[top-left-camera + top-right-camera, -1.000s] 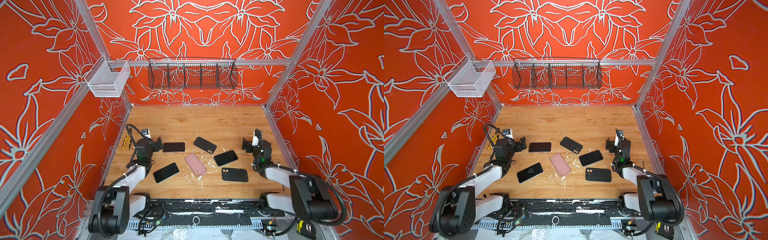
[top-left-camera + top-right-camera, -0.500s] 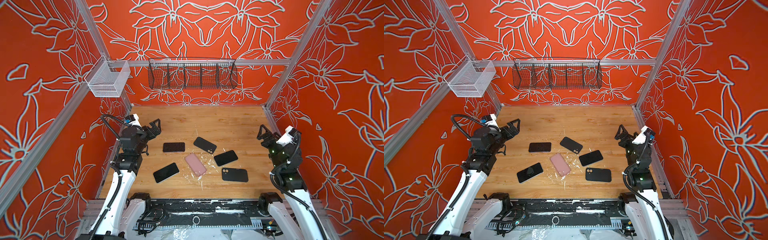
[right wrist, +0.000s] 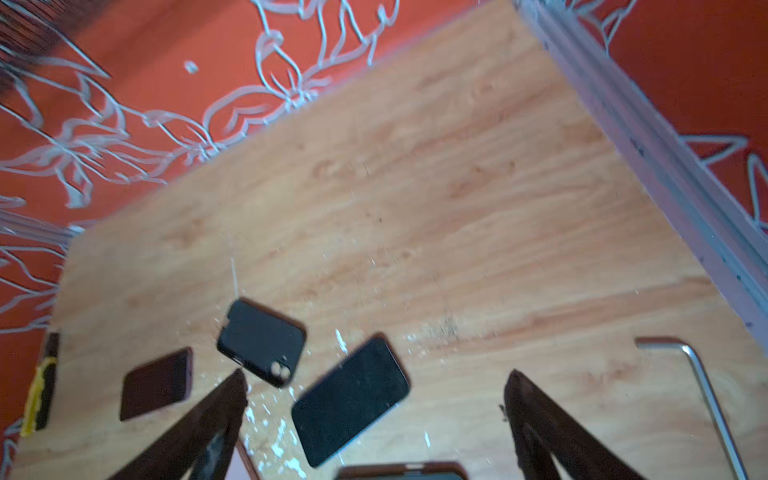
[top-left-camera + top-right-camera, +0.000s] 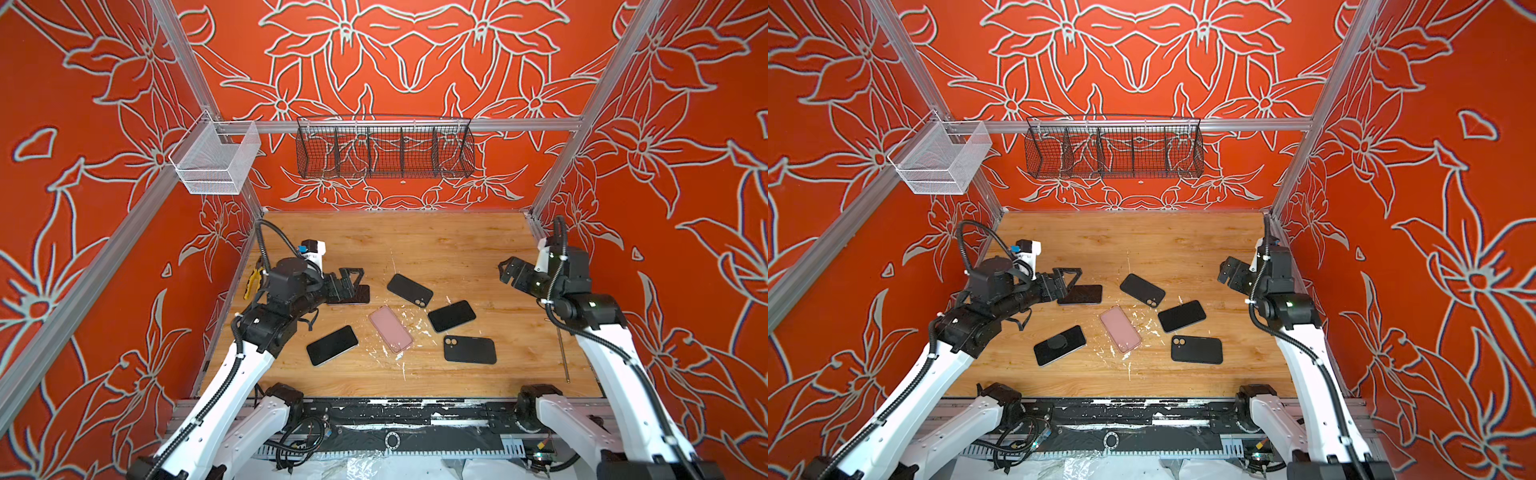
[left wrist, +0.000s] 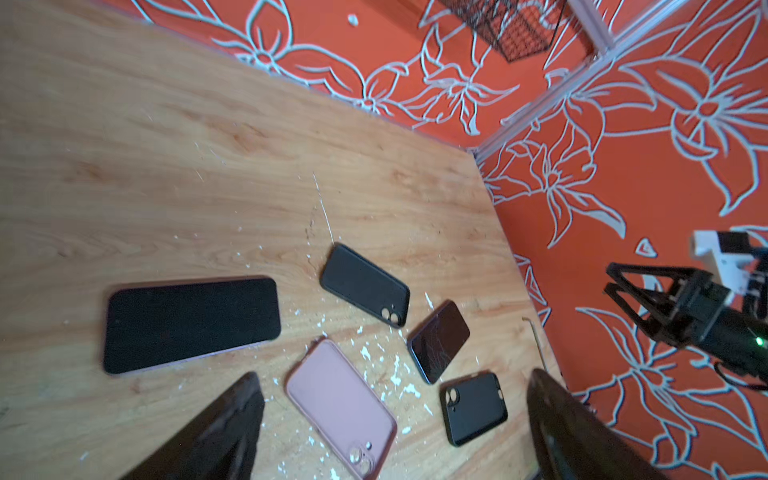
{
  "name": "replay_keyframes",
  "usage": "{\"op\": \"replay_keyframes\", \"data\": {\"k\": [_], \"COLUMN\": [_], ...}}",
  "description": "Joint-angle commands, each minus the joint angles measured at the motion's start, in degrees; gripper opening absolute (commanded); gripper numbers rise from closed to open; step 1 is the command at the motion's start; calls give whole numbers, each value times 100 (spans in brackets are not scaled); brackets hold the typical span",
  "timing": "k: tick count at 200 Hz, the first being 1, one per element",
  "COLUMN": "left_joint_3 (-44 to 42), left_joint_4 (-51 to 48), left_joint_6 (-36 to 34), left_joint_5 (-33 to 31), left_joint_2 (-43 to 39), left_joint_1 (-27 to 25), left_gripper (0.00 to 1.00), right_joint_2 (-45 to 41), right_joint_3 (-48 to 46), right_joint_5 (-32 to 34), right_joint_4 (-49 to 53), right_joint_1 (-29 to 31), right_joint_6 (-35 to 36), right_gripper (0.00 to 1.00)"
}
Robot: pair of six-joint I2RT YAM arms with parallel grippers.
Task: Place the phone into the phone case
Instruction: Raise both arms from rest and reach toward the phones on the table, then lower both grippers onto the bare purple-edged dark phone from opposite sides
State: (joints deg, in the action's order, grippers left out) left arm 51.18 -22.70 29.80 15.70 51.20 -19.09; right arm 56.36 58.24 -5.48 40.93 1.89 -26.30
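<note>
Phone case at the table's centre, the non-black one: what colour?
The phone case is plain pink; the left wrist view shows it best.

Top views are bright, evenly lit and crisp, only soft shadows on the table point(image 4: 436, 249). Right wrist view is smeary, phones point(image 3: 351, 399) and wall point(image 3: 124, 104) all blurred. Left wrist is sharper, but its fingers point(image 5: 216, 436) look dark and fuzzy.

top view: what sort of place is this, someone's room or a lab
Probably a robot test cell, not a room: a left arm and right arm mounted at the edge of a wooden tabletop, boxed in by an aluminium frame with orange flowered walls.
</note>
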Motion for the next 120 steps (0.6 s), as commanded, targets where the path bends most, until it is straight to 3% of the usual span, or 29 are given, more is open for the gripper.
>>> {"op": "replay_keyframes", "data": {"k": [1, 44, 78, 120], "left_joint_3": [201, 209, 174, 301], "left_joint_4": [-430, -153, 503, 1055], "left_joint_6": [209, 885, 1326, 1510], "left_joint_5": [-29, 84, 636, 886], "left_joint_2": [483, 1439, 2205, 3025], "left_joint_1": [-483, -1252, -1496, -1785], "left_gripper": [97, 97, 97, 97], "right_joint_2": [464, 1255, 1584, 2497], "right_joint_3": [101, 11, -108, -4], "right_joint_5": [-405, -907, -829, -1116], "right_joint_4": [796, 556, 342, 288], "right_joint_1": [-14, -13, -13, -14], "right_joint_6": [238, 401, 632, 790], "right_gripper": [98, 98, 98, 98]}}
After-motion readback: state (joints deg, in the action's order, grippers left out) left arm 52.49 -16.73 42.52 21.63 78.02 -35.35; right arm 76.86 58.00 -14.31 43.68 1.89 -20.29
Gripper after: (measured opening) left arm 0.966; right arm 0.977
